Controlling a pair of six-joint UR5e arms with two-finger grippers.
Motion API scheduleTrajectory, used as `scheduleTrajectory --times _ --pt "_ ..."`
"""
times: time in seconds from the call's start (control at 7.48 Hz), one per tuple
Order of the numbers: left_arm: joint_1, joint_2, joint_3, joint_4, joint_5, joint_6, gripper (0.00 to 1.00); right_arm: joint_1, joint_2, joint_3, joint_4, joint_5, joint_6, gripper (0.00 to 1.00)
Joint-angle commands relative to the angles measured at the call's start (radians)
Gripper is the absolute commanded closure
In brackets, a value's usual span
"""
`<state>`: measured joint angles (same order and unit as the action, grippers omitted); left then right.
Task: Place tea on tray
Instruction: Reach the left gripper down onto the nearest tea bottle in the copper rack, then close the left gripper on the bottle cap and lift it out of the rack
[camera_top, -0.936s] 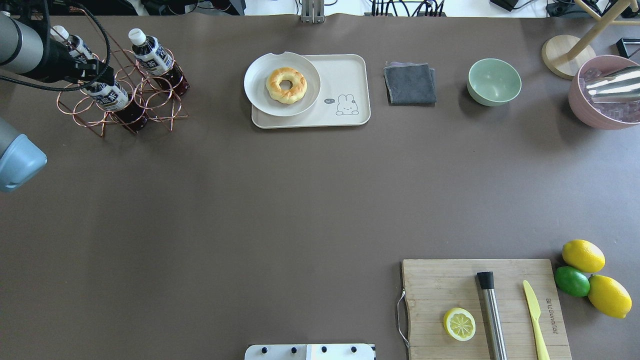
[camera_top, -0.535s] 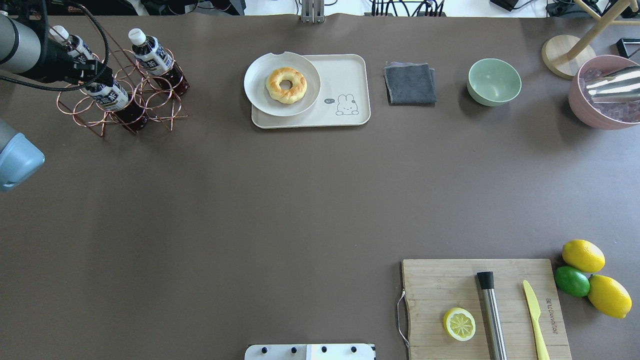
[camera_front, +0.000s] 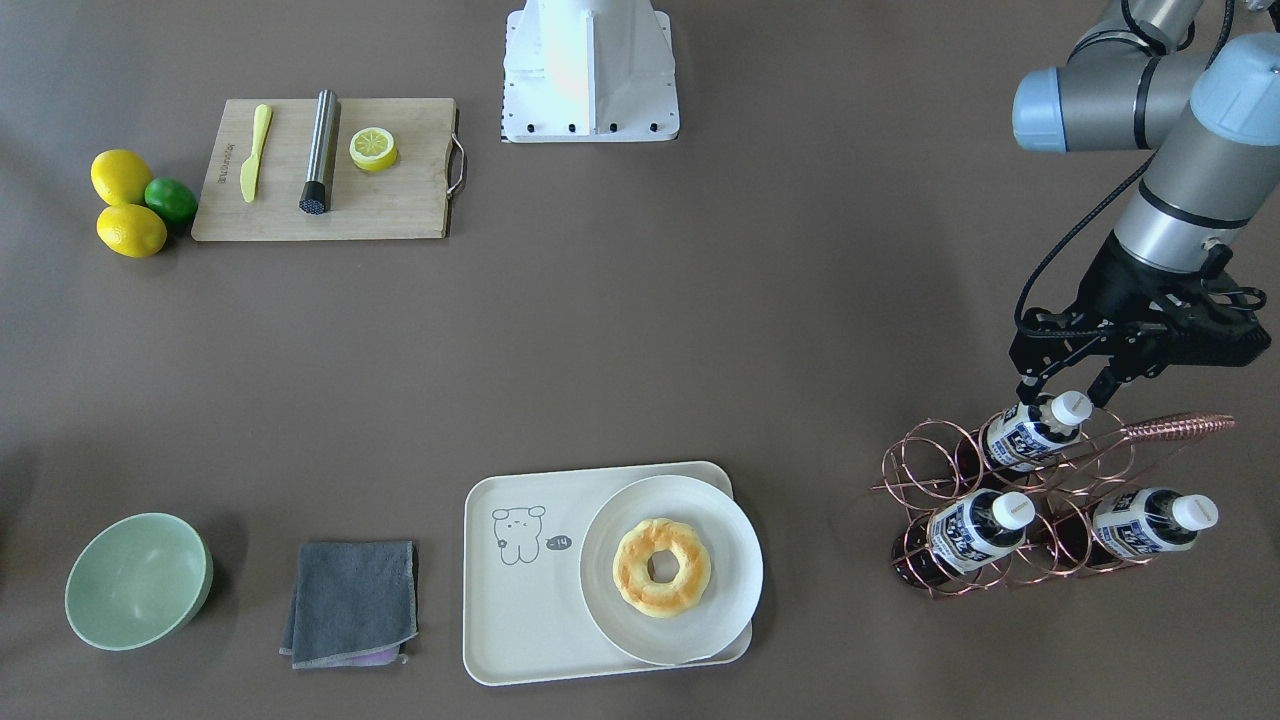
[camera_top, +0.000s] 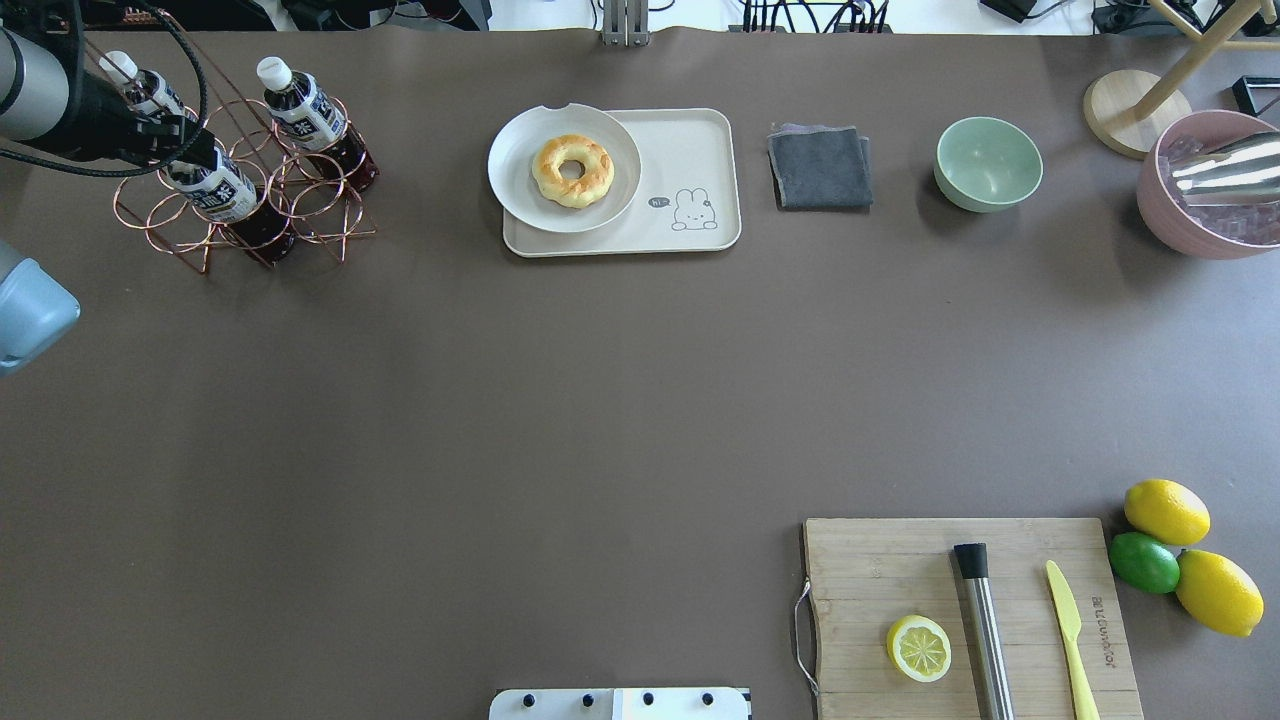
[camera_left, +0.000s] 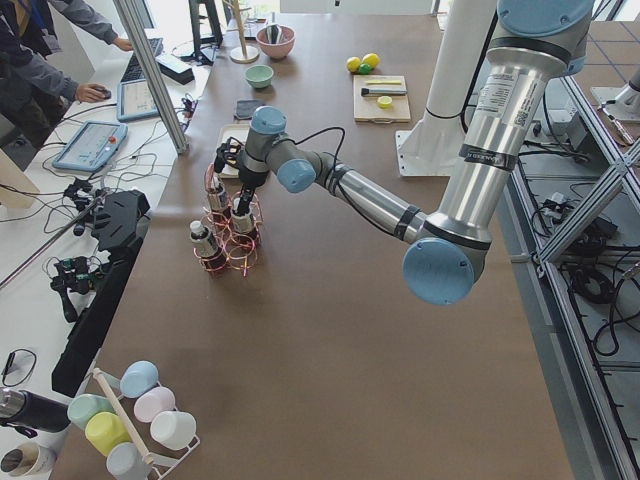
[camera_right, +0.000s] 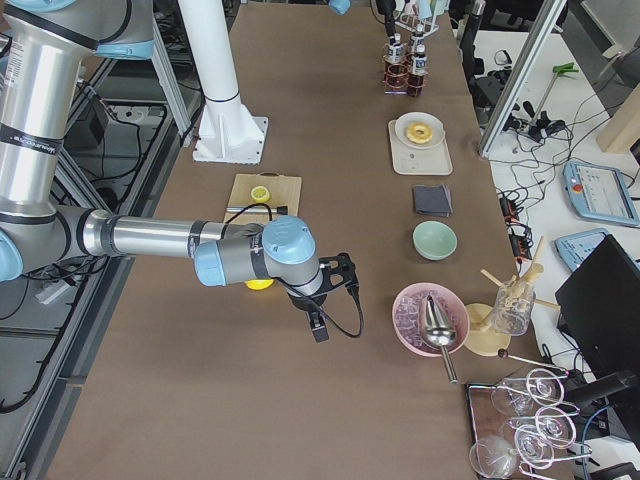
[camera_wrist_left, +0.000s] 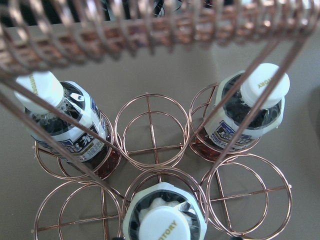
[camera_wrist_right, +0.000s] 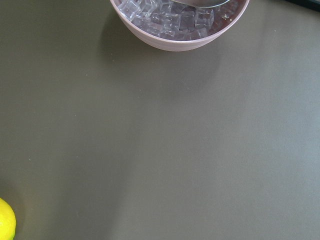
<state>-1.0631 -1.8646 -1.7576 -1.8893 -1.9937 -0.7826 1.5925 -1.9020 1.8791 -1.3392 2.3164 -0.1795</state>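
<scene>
Three tea bottles stand tilted in a copper wire rack (camera_top: 300, 215) at the far left of the table. My left gripper (camera_front: 1066, 388) is open, its fingers on either side of the white cap of the tea bottle (camera_front: 1030, 428) nearest the robot, just above it. That bottle shows at the bottom of the left wrist view (camera_wrist_left: 165, 220), with the other two bottles at the left (camera_wrist_left: 62, 117) and at the right (camera_wrist_left: 250, 107). The cream tray (camera_top: 700, 150) lies at the far centre and carries a plate with a doughnut (camera_top: 572, 170). My right gripper (camera_right: 318, 325) shows only in the exterior right view; I cannot tell its state.
A grey cloth (camera_top: 820, 167), a green bowl (camera_top: 988, 163) and a pink bowl of ice (camera_top: 1205, 190) lie right of the tray. A cutting board (camera_top: 960, 610) with a lemon half, a metal tool and a knife is near right, with lemons and a lime (camera_top: 1165, 545) beside it.
My left arm has shifted a little to the left over the rack, toward the bottle's cap. The bottles and the tray have not moved.
</scene>
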Motion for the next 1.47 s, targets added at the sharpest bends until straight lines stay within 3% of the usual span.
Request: scheduleTrajectory --times 0.0,0.27,0.4,0.67,1.07,1.34 --pt "-0.012 0.001 0.001 0.002 -0.013 0.0 0.33 0.0 -0.002 0.0 0.0 0.001 -0.002 0.0" --pt "-0.011 -0.002 0.001 0.006 -0.013 -0.01 0.45 0.0 -0.003 -0.002 0.0 0.0 -0.002 0.0" --pt "-0.011 -0.004 0.001 0.009 -0.011 -0.009 0.59 0.0 -0.005 -0.002 0.0 0.0 -0.002 0.0" --pt "-0.023 -0.01 0.001 0.013 -0.013 -0.01 0.98 0.001 -0.009 0.0 0.0 0.001 -0.002 0.0" --pt "-0.064 -0.01 -0.035 0.015 -0.039 -0.01 1.0 0.001 -0.022 0.002 0.0 0.017 -0.002 0.0" --pt "-0.17 -0.001 -0.161 0.132 -0.132 0.0 1.0 0.0 -0.022 0.0 0.0 0.015 0.0 0.0"
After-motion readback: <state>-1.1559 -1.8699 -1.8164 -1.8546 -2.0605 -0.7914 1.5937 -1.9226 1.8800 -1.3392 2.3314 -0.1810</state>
